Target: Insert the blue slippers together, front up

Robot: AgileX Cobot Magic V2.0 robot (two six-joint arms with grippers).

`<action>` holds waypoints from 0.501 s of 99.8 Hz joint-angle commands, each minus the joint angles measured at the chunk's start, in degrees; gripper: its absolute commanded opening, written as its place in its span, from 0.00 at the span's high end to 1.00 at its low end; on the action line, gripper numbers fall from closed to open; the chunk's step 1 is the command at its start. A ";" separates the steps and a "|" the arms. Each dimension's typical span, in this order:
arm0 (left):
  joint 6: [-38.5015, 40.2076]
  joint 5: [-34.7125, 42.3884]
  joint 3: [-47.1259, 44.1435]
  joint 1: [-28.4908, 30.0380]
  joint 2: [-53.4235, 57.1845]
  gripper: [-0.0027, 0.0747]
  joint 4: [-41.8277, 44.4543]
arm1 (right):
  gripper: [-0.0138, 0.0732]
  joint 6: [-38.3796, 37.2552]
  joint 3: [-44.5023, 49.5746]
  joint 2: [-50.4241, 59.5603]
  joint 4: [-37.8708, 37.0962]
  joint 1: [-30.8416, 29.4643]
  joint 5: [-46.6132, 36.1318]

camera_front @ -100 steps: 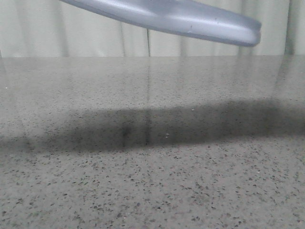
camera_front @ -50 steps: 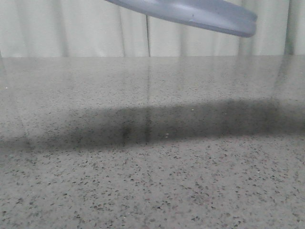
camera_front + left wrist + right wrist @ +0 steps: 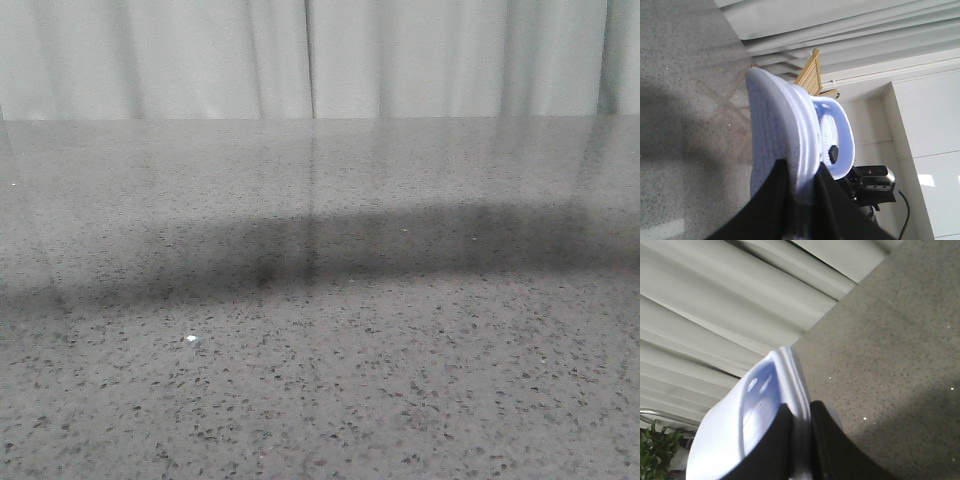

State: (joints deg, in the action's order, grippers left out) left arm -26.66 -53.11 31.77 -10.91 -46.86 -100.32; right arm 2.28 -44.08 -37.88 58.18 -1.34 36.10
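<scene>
In the left wrist view my left gripper [image 3: 799, 175] is shut on the sole of one pale blue slipper [image 3: 785, 130], held on edge above the table, strap [image 3: 837, 135] away from the table. In the right wrist view my right gripper [image 3: 799, 415] is shut on the sole of the other pale blue slipper [image 3: 760, 405], also lifted, with the footbed and strap to one side. Neither slipper nor gripper shows in the front view; only a broad dark shadow [image 3: 330, 250] lies on the table.
The speckled grey table [image 3: 320, 400] fills the front view, pale curtains [image 3: 320, 55] behind its far edge. A wooden chair back [image 3: 812, 72] and a mounted camera [image 3: 875, 180] show past the left slipper. A green plant [image 3: 657, 450] shows beside the right slipper.
The slipper that crossed the top of the front view has risen out of that view. Its shadow stays on the table.
</scene>
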 commanded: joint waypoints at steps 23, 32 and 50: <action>-0.01 -8.50 2.20 -0.46 0.15 0.94 -5.49 | 0.96 9.63 -0.41 -2.88 14.44 0.14 4.16; -0.01 -8.61 2.20 -0.46 0.15 0.94 -5.59 | 0.96 12.34 0.12 -3.18 17.29 0.14 5.26; -0.01 -8.69 2.20 -0.56 0.15 0.94 -6.15 | 0.96 15.18 0.12 -3.18 18.94 0.14 7.31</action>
State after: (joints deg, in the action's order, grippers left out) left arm -27.07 -53.51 31.77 -10.73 -46.86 -100.41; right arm 15.10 -42.62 -40.80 70.57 -1.68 36.20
